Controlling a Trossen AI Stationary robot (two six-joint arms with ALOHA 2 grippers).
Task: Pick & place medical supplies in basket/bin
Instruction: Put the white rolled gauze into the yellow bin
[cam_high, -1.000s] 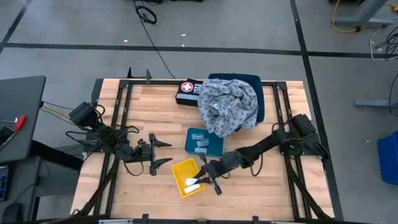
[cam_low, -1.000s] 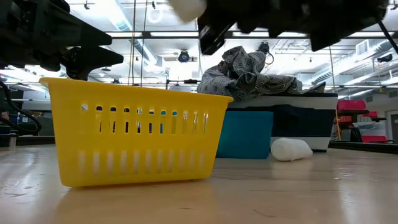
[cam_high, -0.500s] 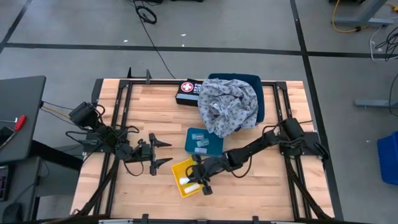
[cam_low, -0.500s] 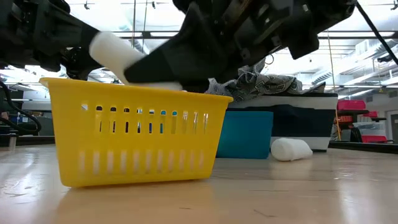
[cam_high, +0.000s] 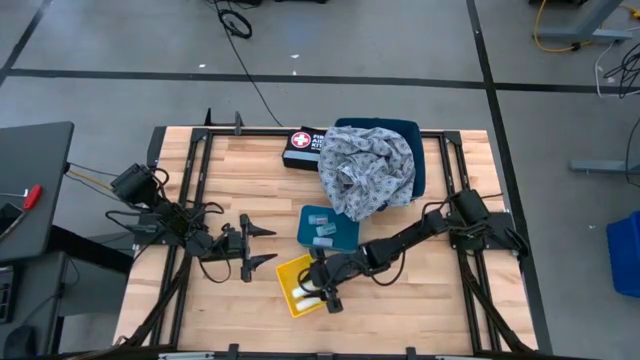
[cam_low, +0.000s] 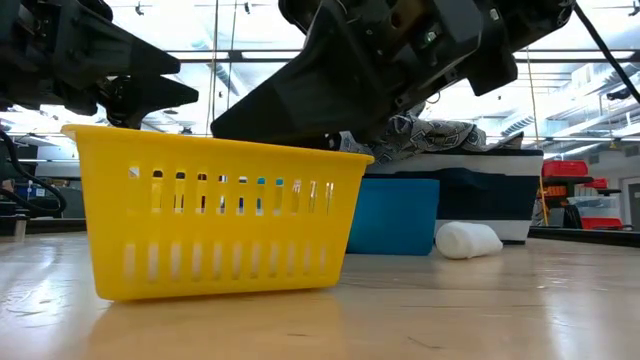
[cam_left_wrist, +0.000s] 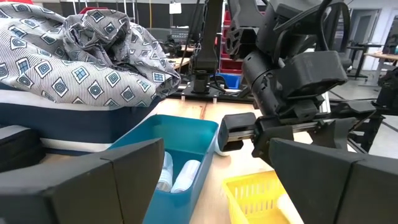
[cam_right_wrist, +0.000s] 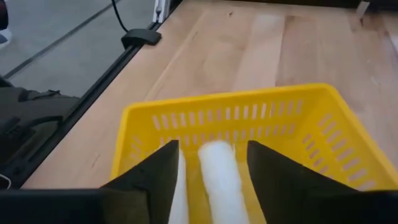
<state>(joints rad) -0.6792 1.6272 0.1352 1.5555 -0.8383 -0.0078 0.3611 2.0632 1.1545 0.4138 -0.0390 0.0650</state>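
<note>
The right gripper (cam_right_wrist: 208, 165), which a second ago carried the white cylindrical roll (cam_right_wrist: 221, 177) clamped above the yellow slotted plastic basket (cam_right_wrist: 155, 118), lower centre of the high view, now stands parted inside it, the roll lying loose between its fingers: placement done.

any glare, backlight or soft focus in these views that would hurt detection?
Low view: bright ceiling lights backlight the right arm, leaving it near-silhouette over the yellow basket. Right wrist view: the white roll between the right tool fingers is soft and washed out. High view: evenly lit. Left wrist view: the left tool looms dark and blurred.
</note>
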